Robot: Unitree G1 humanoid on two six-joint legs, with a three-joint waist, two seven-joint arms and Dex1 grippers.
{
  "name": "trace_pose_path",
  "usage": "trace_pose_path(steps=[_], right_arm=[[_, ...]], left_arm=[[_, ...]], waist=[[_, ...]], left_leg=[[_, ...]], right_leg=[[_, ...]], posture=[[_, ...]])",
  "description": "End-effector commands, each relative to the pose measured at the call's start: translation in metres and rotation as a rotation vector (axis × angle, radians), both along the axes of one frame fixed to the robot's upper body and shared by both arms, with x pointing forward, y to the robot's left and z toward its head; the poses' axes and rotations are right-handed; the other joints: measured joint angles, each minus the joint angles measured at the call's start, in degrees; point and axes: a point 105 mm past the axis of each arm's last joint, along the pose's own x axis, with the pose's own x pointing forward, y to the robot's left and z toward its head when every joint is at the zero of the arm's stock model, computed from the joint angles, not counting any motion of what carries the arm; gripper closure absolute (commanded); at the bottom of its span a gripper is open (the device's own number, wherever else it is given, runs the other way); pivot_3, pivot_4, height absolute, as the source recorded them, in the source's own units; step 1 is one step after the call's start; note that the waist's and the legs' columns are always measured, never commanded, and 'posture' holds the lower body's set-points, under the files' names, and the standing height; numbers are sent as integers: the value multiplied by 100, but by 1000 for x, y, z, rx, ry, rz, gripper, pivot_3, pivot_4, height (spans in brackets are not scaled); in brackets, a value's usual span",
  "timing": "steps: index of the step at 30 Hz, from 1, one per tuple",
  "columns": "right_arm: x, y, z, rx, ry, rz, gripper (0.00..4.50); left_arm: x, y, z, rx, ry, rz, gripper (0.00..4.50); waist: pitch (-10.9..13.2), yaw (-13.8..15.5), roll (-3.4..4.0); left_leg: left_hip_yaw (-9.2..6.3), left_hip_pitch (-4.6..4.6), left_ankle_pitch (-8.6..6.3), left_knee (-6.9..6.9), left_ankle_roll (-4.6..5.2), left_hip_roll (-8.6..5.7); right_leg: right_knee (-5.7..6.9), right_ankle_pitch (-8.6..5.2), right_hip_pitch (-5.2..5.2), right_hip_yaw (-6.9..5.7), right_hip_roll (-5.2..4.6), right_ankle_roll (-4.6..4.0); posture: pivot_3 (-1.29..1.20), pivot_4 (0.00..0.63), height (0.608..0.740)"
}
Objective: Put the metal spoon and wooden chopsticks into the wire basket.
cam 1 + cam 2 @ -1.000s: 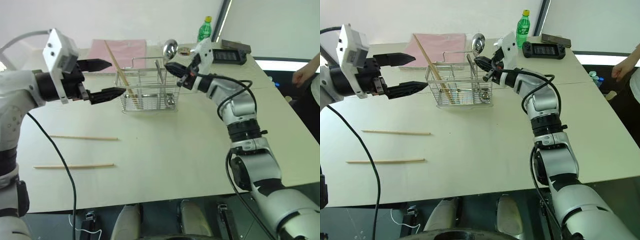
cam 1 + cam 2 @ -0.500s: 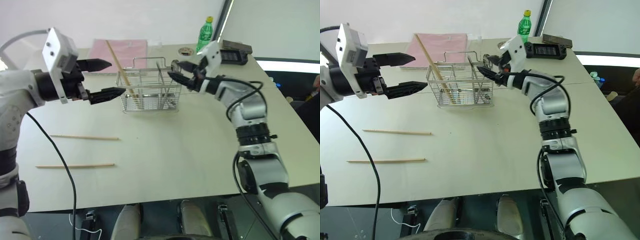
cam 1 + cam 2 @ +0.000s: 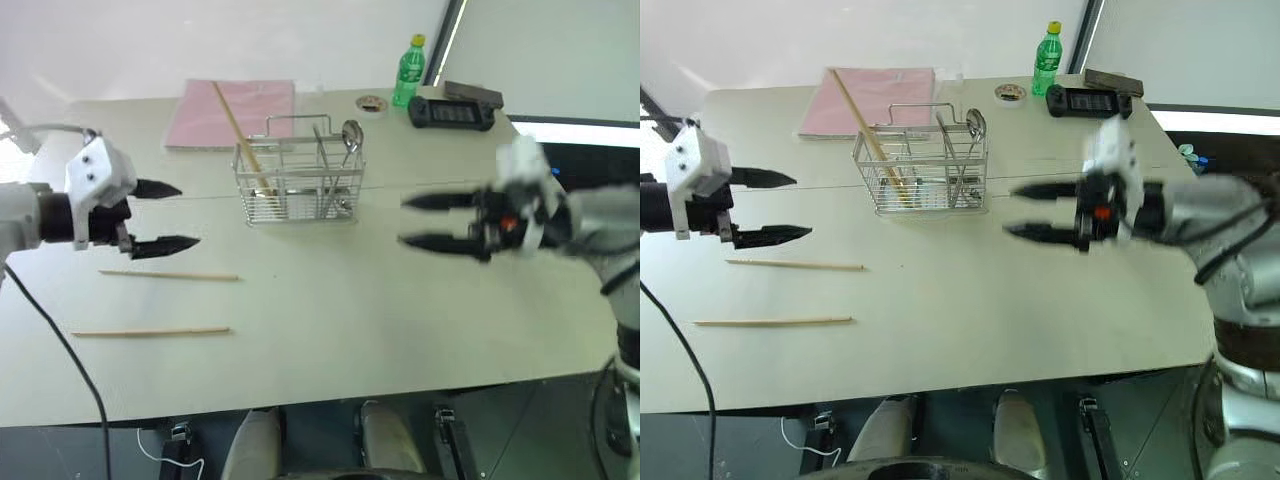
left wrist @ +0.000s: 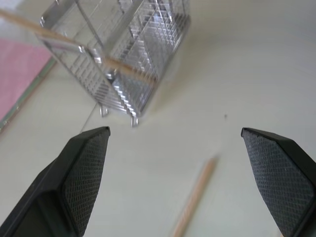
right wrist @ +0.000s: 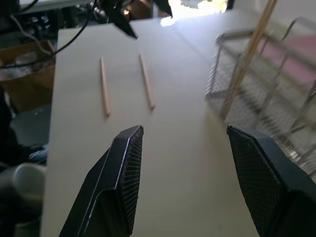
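The wire basket [image 3: 300, 182] stands mid-table. The metal spoon [image 3: 350, 134] is upright inside it, bowl up, at its right end. One of the wooden chopsticks [image 3: 234, 122] leans in the basket's left end. Two more chopsticks [image 3: 168, 275] [image 3: 150, 332] lie flat on the table, left of and nearer than the basket. My left gripper [image 3: 188, 214] is open and empty, hovering well above the table, behind the farther loose chopstick [image 4: 195, 197]. My right gripper [image 3: 403, 221] is open and empty, to the right of the basket and clear of it, pointing left.
A pink folder [image 3: 240, 105] lies behind the basket. A green bottle [image 3: 408, 66], a black handheld device [image 3: 455, 110] and a small round lid [image 3: 372, 102] sit at the back right. The table's front edge [image 3: 320, 395] is close below the loose chopsticks.
The right gripper opened, left the spoon standing in the basket, and drew back to the right. The left gripper moved left and down toward the loose chopsticks.
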Motion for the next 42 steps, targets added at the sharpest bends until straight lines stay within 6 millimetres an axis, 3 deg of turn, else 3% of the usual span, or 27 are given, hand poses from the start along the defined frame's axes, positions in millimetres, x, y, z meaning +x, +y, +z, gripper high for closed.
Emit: trace_pose_path(steps=[1, 8, 17, 21, 29, 34, 37, 42], right_arm=[[-11, 7, -5, -27, -59, 21, 1728], [-7, 11, -18, 13, -60, -64, 1728], [-18, 12, -22, 38, -32, -108, 1728], [-22, 10, -24, 42, -21, -129, 1728], [-34, 7, -31, 6, 12, -115, 1728], [-36, 7, -32, 8, 14, -118, 1728], [-35, 7, -31, 14, 9, -125, 1689], [-33, 8, -31, 17, 4, -131, 1689]], left_arm=[[2, 3, -18, 87, 26, -58, 0], [22, -14, -54, 223, 64, -218, 0], [42, -7, -78, 357, 125, -314, 0], [48, -14, -87, 405, 141, -377, 0], [43, -22, -112, 509, 195, -516, 0], [42, -24, -118, 536, 208, -554, 0], [41, -24, -119, 517, 232, -556, 873], [40, -22, -119, 501, 283, -524, 3416]], waist=[[2, 13, 3], [-1, 127, -3], [-3, 135, -5], [-4, 144, -7], [-5, 148, -10], [-10, 134, -6], [-13, 138, -3], [-20, 170, 2]], left_leg=[[1, -4, 0, 2, 0, 0], [3, -10, 0, 10, 0, 2], [2, -11, 1, 10, 1, 2], [1, -10, 1, 12, 1, 4], [-1, -10, 0, 15, 2, 4], [-1, -4, 0, 15, 3, 4], [-1, -3, 0, 15, 3, 4], [-2, 0, 1, 19, 4, 5]], right_leg=[[0, 1, -4, 0, 0, -2], [-4, 5, -7, -1, 0, -7], [-2, 14, -5, -3, 3, 12], [1, 15, -3, -5, 5, 14], [1, 16, 0, -5, 5, 17], [2, 16, 6, -5, 5, 17], [3, 16, 9, -5, 5, 17], [7, 15, 17, -9, 5, 16]], posture=[[0, 150, 731], [0, 150, 731], [0, 150, 731], [0, 150, 731], [0, 150, 731], [0, 150, 731], [0, 150, 731], [0, 150, 731]])
